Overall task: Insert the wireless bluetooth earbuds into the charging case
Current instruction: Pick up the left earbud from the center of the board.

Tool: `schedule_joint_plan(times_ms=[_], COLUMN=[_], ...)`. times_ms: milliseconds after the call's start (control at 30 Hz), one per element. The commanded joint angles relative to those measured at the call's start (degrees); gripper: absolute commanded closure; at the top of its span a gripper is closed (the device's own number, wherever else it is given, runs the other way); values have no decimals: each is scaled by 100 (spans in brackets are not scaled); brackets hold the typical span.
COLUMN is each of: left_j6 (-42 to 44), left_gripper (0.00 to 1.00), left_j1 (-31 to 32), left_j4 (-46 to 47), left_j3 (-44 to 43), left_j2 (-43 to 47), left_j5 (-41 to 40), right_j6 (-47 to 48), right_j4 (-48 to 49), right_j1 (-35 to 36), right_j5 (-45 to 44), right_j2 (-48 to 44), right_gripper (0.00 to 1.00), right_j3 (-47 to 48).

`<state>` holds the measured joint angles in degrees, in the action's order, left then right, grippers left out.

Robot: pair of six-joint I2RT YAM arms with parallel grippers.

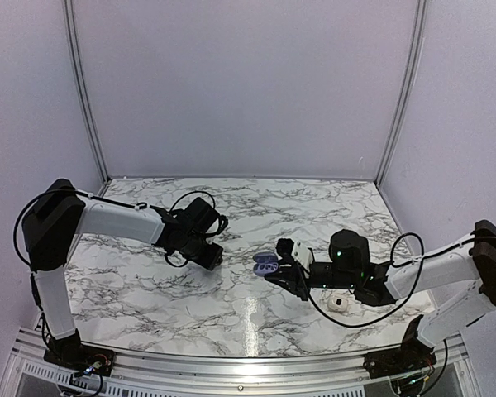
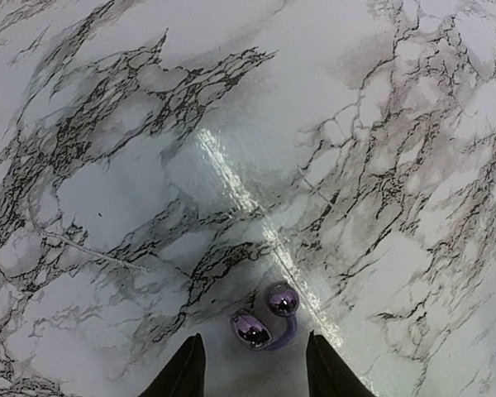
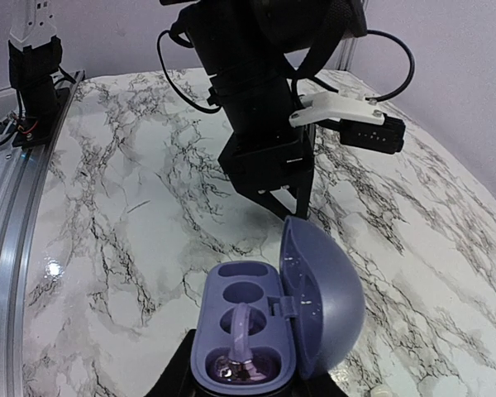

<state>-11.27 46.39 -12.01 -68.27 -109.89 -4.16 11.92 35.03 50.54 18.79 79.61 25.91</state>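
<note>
Charging case [image 3: 264,331] is held by the right gripper [image 3: 244,385]. It is pinched at its near end, w/ one finger seen at each side. The lid [image 3: 326,302] is swung open & stands up on one side. Round wells are seen inside the case. A pale pink earbud sits in the well nearest the gripper.

The other earbud is outside the case. It is lying on the marble table [image 1: 149,289] on the left-arm side of the case. It looks purple & shiny. The left gripper [image 2: 255,372] is partly open, w/ the earbud just ahead of its fingertips. A small white round thing [image 1: 337,303] is seen on the table on the other side of the case, under the right arm.
</note>
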Motion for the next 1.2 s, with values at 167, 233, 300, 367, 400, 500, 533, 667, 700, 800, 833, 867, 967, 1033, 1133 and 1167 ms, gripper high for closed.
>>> schedule_joint_plan(times_ms=[167, 233, 300, 367, 400, 500, 533, 667, 700, 800, 833, 867, 967, 1033, 1133, 1167], left_j6=[-249, -281, -296, -308, -306, -308, -315, -324, -321, -301, -291, -278, -235, -198, -173, -165], left_gripper=[66, 68, 69, 69, 69, 69, 69, 71, 72, 75, 76, 77, 82, 84, 87, 88], left_j1=[-147, -179, -190, -193, -192, -197, -193, -192, -194, -194, -200, -202, -206, -212, -210, -210], left_j4=[374, 423, 441, 461, 475, 471, 469, 489, 489, 500, 514, 514, 511, 507, 507, 502], left_j3=[86, 86, 94, 89, 87, 93, 94, 125, 129, 160, 171, 173, 198, 229, 297, 323], left_j2=[-59, -103, -144, -176, -187, -246, -266, -292, -300, -298, -288, -283, -212, -120, 83, 154], left_j5=[142, 204, 214, 219, 229, 238, 252, 271, 268, 267, 260, 255, 244, 225, 235, 259], right_j6=[-94, -94, -85, -98, -94, -93, -87, -72, -76, -48, -37, -31, 12, 73, 127, 153], right_j4=[14, 5, 3, -3, -2, -5, -12, -14, -9, 8, 31, 82, 311, 493, 754, 767], right_j1=[-45, -45, -48, -45, -49, -47, -52, -49, -52, -49, -46, -45, -45, -45, -29, -16], right_j5=[29, 29, 26, 29, 33, 37, 37, 37, 37, 35, 33, 12, -76, -151, -336, -411], right_j2=[12, 6, 2, 2, 9, 12, 10, 14, 17, 43, 53, 47, 1, -55, -137, -139], right_gripper=[100, 100, 100, 100, 100, 100, 100, 100, 100, 100, 100, 100, 100, 100, 100, 100], right_j3=[45, 46, 45, 46, 50, 54, 53, 63, 63, 59, 51, 28, -73, -172, -304, -312])
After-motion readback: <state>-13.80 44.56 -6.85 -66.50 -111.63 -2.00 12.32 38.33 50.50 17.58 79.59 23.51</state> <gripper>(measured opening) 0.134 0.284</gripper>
